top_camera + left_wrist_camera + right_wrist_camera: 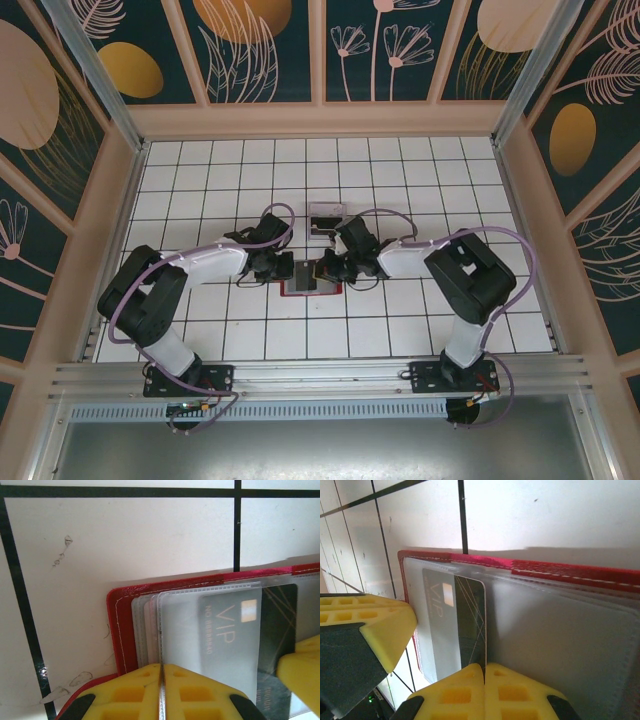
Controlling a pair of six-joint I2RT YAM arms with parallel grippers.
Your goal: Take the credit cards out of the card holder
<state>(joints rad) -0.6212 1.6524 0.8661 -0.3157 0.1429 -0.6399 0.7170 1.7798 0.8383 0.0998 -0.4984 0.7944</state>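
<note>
Left gripper (161,672): yellow fingers pressed together, pinching the free edge of one see-through sleeve of the card holder (122,630). Right gripper (484,672): fingers likewise closed, with the long edge of a dark card (470,620) running straight into the seam between them, so it grips that card. In the top view the two grippers meet nose to nose over the holder, left from the left, right from the right. The holder lies opened flat on the white tiled table (200,180), near the middle of the floor and largely covered by the grippers. It is red with pale stitching along a rounded border, and it carries a fanned stack of frosted greyish sleeves (150,625) whose edges overlap like pages. The card sits partly inside one sleeve. The covered part looks washed-out grey and shows a gold chip, the letters VIP and a line of smaller print that cannot be read. The uncovered part is black with thin gold lines. Whether the other sleeves hold cards cannot be told. A small clear tray (327,208) lies on the table just beyond the holder, close to the right gripper.
</note>
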